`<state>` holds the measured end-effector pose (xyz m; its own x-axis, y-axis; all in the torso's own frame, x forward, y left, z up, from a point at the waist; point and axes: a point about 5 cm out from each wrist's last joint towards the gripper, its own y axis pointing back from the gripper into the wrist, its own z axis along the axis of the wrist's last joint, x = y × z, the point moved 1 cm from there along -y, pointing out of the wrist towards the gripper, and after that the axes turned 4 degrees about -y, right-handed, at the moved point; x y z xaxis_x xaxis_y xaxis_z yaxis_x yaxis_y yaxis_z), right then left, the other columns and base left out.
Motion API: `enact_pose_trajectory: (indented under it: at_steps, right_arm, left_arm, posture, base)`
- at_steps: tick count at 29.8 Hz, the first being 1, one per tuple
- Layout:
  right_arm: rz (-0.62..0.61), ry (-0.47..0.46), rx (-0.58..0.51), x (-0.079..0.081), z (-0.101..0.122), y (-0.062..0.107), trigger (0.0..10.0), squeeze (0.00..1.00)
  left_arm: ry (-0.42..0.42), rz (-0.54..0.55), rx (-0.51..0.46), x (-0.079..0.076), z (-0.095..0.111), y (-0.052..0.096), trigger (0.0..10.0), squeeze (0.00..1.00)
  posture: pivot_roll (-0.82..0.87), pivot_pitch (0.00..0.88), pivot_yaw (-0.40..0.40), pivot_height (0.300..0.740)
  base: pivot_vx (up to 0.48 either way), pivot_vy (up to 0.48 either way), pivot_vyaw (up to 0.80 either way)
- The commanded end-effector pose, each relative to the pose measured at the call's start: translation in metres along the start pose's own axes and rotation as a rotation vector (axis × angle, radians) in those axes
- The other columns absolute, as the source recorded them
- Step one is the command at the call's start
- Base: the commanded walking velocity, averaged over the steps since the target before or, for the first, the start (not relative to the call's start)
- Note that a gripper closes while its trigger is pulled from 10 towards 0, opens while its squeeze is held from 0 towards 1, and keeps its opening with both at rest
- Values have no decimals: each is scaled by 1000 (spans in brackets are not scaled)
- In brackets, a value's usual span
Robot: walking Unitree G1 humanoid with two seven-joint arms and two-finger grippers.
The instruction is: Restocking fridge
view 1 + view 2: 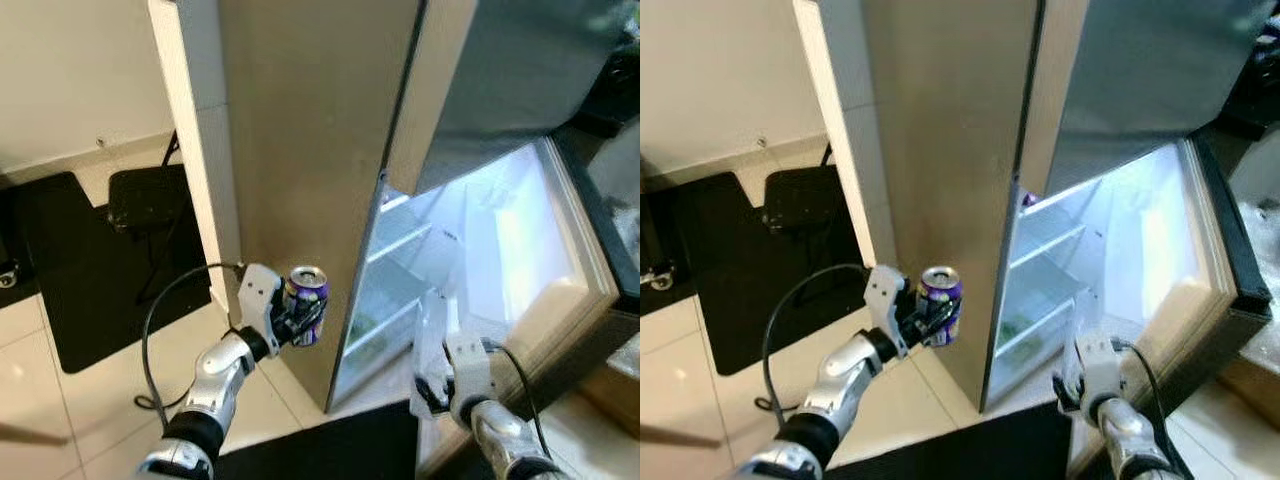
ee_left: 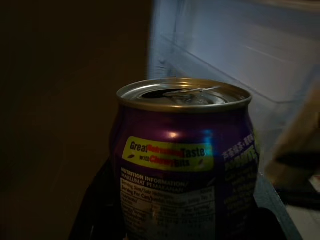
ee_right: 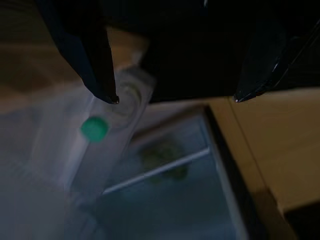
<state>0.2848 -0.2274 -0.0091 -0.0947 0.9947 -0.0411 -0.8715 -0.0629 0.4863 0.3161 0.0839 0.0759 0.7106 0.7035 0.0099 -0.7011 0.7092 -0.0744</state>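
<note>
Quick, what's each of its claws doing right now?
Left gripper: closed on the purple can.
Right gripper: open, holding nothing, by the open fridge.

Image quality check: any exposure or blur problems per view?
Eye views: lit fridge interior blown out, shelves washed pale. Left wrist view: dim, but the purple can label stays readable. Right wrist view: dark, soft focus; pincer fingers silhouetted.

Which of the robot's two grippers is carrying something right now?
The left gripper. Its fingers are shut on a purple can, held upright beside the open fridge. The right gripper is open and holds nothing, low by the fridge door.
</note>
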Motion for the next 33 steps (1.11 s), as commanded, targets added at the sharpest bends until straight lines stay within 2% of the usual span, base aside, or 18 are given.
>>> enact_pose_trajectory:
  at_steps: [1, 4, 15, 23, 29, 33]
  right_arm:
    - [-5, -10, 11, -2, -5, 2, 10000, 0]
    - [-3, -8, 7, -2, -4, 2, 10000, 0]
    - [8, 3, -41, -3, 10, -2, 10000, 0]
    - [103, -14, -184, 6, 48, -10, 10000, 0]
    - [210, 17, -245, 20, 70, -14, 10000, 0]
    - [231, 29, -281, 25, 82, -16, 10000, 0]
  left_arm:
    - [-14, -29, 2, -7, 0, -4, 10000, 0]
    - [-18, -29, 5, -7, 0, -4, 10000, 0]
    - [-25, -43, 11, -9, -1, -3, 10000, 0]
    - [-25, -53, 11, -13, -2, -4, 10000, 0]
    - [-23, -61, 16, -14, -4, -3, 10000, 0]
    - [-24, -65, 17, -15, -4, -4, 10000, 0]
  posture:
    - [53, 0, -30, 740]
    - [53, 0, -30, 740]
    - [58, 0, -29, 740]
    - [56, 0, -29, 740]
    - [56, 0, -29, 740]
    - [57, 0, -29, 740]
  base:
    - [0, 0, -800]
    - [0, 0, -800]
    - [0, 0, 0]
    - [0, 0, 0]
    - [0, 0, 0]
    - [0, 0, 0]
